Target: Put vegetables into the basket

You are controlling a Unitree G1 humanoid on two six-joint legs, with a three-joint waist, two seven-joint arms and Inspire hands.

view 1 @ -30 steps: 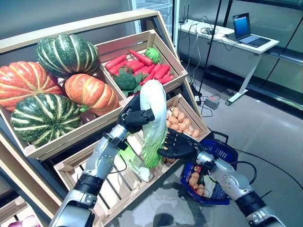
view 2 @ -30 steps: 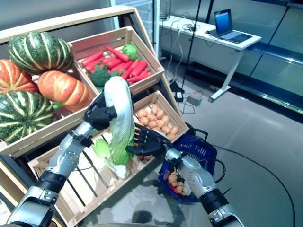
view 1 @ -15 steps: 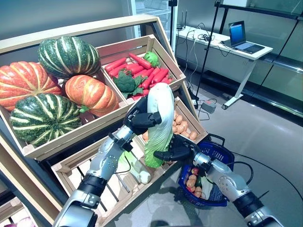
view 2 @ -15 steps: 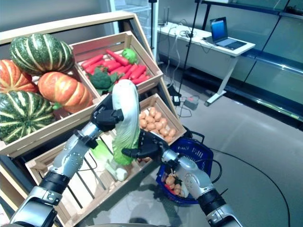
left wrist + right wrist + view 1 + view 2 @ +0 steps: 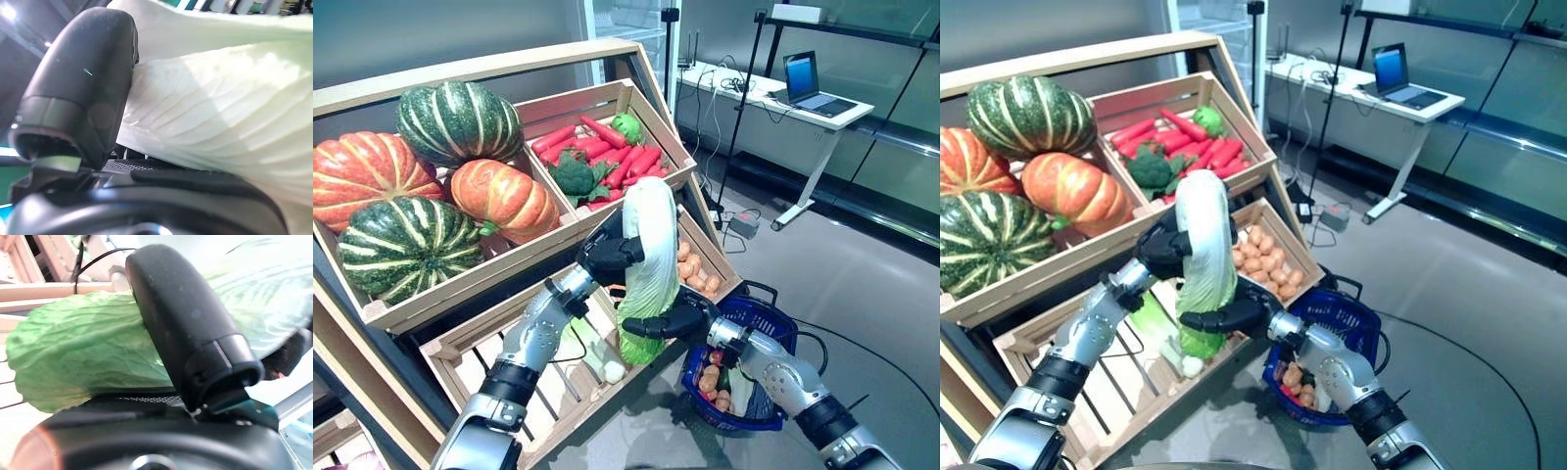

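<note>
Left hand's fingers (image 5: 607, 253) curled round cabbage (image 5: 649, 257)

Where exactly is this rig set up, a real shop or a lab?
Likely a mock grocery stall inside a lab or office: slanted wooden crates of pumpkins and carrots, yet a desk with a laptop stands behind.

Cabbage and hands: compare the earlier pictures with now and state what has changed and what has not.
The right hand, open beside the cabbage a second ago, is still open at its green lower end. The left hand keeps its grip on the white upper part, and the cabbage has shifted toward the blue basket. The pumpkins and crates look unchanged.
</note>
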